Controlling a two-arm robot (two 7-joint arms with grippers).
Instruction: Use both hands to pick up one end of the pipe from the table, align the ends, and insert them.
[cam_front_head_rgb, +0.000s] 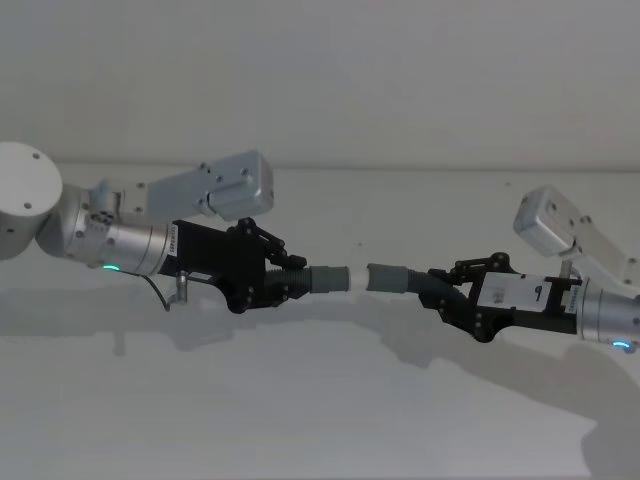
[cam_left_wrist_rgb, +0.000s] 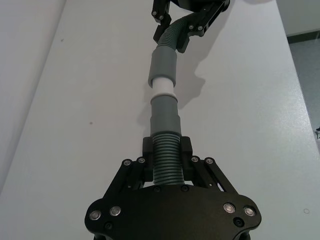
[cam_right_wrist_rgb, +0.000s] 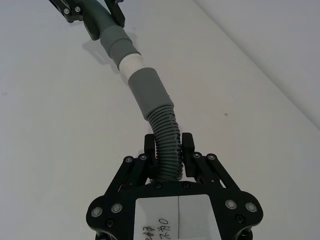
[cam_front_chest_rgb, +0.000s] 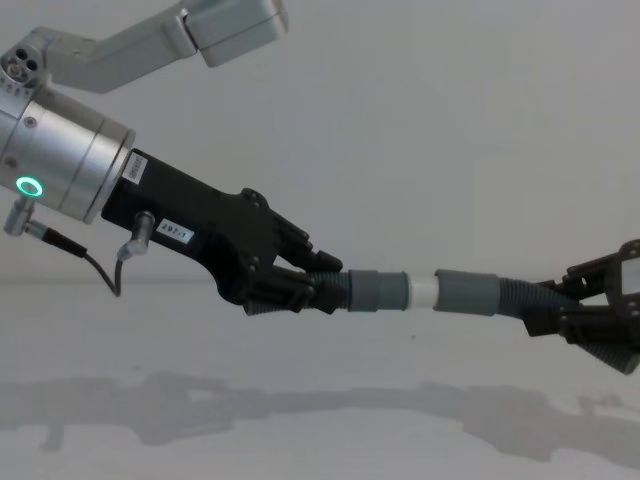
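Both pipe pieces hang in the air above the white table (cam_front_head_rgb: 300, 400). My left gripper (cam_front_head_rgb: 292, 281) is shut on the ribbed part of one dark grey piece (cam_left_wrist_rgb: 167, 160). That piece's smooth cuff (cam_front_chest_rgb: 377, 291) ends in a white tip (cam_front_chest_rgb: 421, 292). My right gripper (cam_front_head_rgb: 440, 288) is shut on the ribbed part of the other piece (cam_right_wrist_rgb: 167, 137), and its grey cuff (cam_front_chest_rgb: 467, 294) faces the white tip. The two ends lie nearly in one line, with the white tip at the mouth of the right cuff. Most of the tip still shows (cam_left_wrist_rgb: 162, 87).
The arms' shadows fall on the bare table below. A pale wall (cam_front_head_rgb: 320, 70) stands behind the table's far edge. In the left wrist view the table's side edge (cam_left_wrist_rgb: 295, 65) runs past the right gripper.
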